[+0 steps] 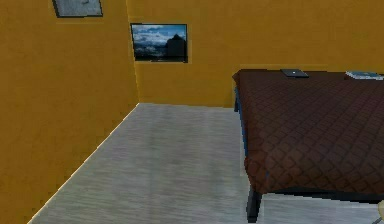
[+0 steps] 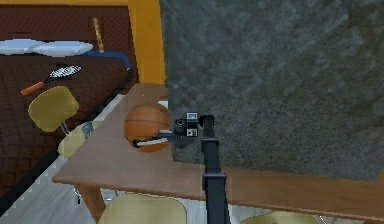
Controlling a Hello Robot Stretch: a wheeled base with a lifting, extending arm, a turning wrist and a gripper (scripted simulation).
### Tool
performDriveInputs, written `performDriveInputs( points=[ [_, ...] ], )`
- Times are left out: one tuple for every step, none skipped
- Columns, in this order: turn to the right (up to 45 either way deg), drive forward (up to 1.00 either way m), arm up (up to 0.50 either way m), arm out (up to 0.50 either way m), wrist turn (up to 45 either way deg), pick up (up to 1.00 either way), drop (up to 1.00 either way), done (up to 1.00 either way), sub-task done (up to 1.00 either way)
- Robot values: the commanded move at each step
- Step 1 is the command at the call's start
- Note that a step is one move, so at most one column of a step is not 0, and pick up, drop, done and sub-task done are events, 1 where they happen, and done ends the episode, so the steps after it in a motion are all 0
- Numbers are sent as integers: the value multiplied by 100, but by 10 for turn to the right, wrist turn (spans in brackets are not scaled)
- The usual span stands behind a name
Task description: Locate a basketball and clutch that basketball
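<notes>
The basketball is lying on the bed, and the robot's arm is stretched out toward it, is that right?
Not quite. The arm side view shows the basketball on the wooden table, not on the bed. The arm does stretch out toward it.

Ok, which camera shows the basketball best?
The arm side view: the orange basketball sits in plain sight on the wooden table, near the gripper. The forward view looks at a bed, orange walls and a framed picture instead.
</notes>
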Motion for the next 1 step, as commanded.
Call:
performDriveInputs(
  points=[
    [0, 0, 0, 0, 0, 100, 0, 0, 0]
  ],
)
